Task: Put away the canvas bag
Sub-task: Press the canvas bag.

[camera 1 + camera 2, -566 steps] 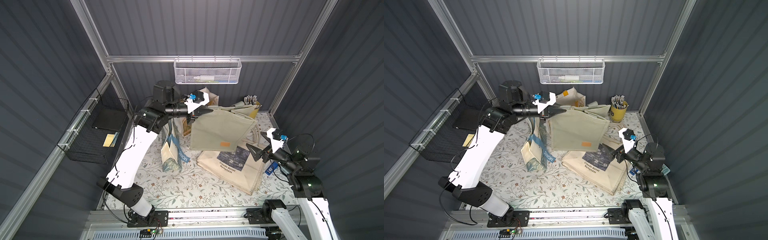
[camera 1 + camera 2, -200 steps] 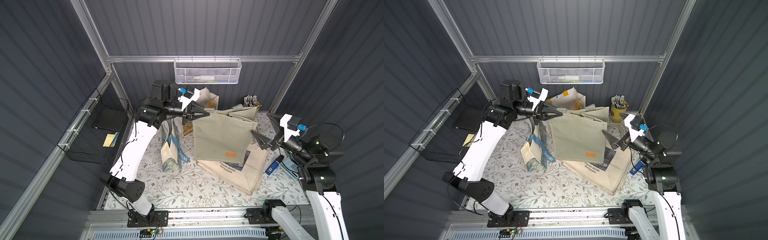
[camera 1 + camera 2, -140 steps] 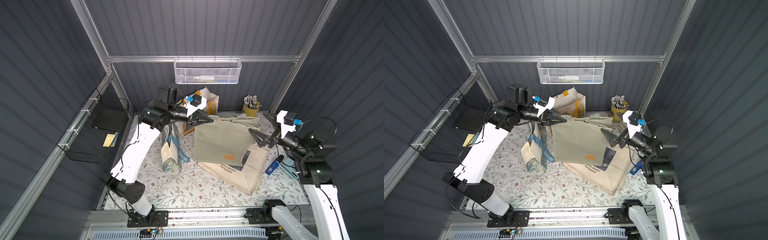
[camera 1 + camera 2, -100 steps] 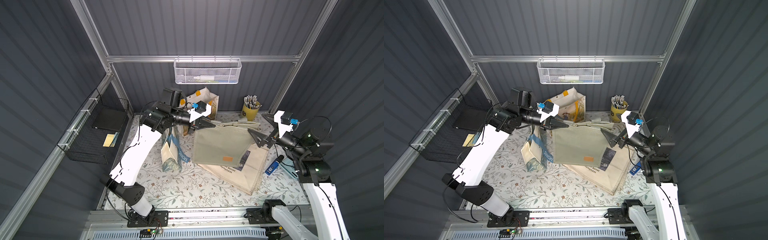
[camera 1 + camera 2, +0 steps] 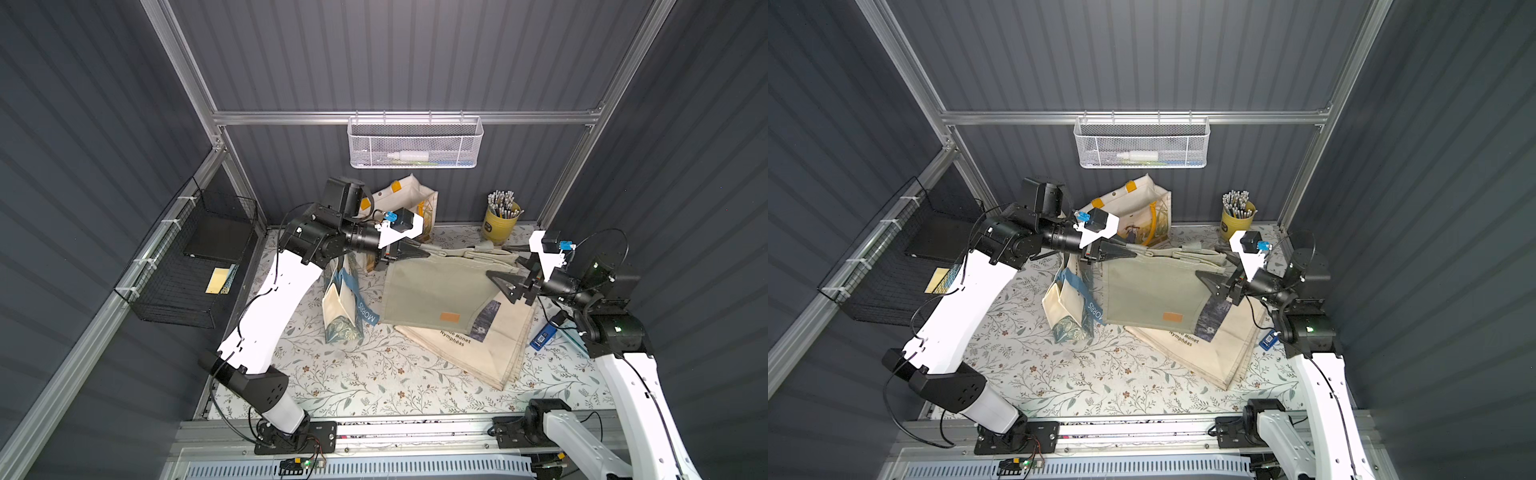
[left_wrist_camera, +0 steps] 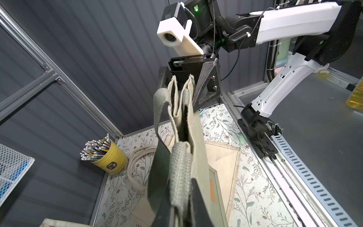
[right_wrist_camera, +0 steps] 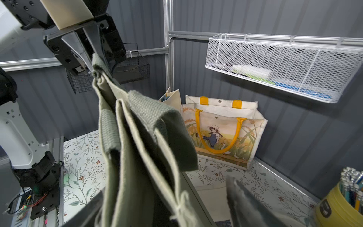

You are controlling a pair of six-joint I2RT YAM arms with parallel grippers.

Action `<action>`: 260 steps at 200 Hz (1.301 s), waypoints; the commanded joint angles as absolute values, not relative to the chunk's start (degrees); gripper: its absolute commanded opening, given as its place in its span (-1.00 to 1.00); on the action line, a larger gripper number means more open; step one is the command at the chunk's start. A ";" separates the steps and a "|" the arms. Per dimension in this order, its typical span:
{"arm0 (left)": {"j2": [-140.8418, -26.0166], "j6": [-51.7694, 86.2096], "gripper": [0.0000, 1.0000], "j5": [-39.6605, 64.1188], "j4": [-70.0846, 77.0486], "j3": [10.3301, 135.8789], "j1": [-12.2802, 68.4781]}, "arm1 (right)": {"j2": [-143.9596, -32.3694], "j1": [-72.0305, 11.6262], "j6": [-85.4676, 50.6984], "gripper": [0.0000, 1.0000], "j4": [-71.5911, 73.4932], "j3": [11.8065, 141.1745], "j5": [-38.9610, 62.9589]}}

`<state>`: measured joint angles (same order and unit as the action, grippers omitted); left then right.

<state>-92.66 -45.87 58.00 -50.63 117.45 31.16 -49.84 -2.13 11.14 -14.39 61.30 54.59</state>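
The canvas bag (image 5: 432,291) (image 5: 1150,291) is sage green with a small tan patch. It hangs above the floor in both top views. My left gripper (image 5: 419,252) (image 5: 1125,250) is shut on its upper left corner, with the webbing strap pinched between the jaws in the left wrist view (image 6: 180,198). My right gripper (image 5: 505,282) (image 5: 1212,286) stands open astride the bag's upper right corner. In the right wrist view the folded top edge (image 7: 137,157) lies between its spread fingers (image 7: 245,202), apart from that one.
A cream printed tote (image 5: 478,345) lies flat under the hanging bag. A patterned bag (image 5: 345,307) stands at its left and a yellow-handled bag (image 5: 409,203) at the back wall. Also here are a yellow pencil cup (image 5: 500,220), a white mesh basket (image 5: 415,143) and a black wire basket (image 5: 195,266).
My left gripper has carried the bag's corner lower and towards the middle. My right gripper has moved in around the opposite top corner, and its jaws have narrowed a little.
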 commanded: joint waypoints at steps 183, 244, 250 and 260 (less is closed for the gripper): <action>-81.22 -22.96 0.89 40.27 -11.89 92.93 31.22 | -51.41 -2.12 -1.14 -1.00 -6.89 71.75 43.42; -82.33 -20.45 0.56 18.33 -1.30 83.96 48.93 | -52.58 -2.35 -10.73 -1.00 -4.30 73.38 38.79; -82.37 -21.40 0.53 15.70 0.82 82.41 51.02 | -52.43 -2.42 -10.96 -1.00 -4.46 73.70 37.63; -82.27 -22.72 0.51 11.68 4.80 79.99 54.31 | -52.38 -2.58 -11.57 -1.00 -4.95 74.24 35.77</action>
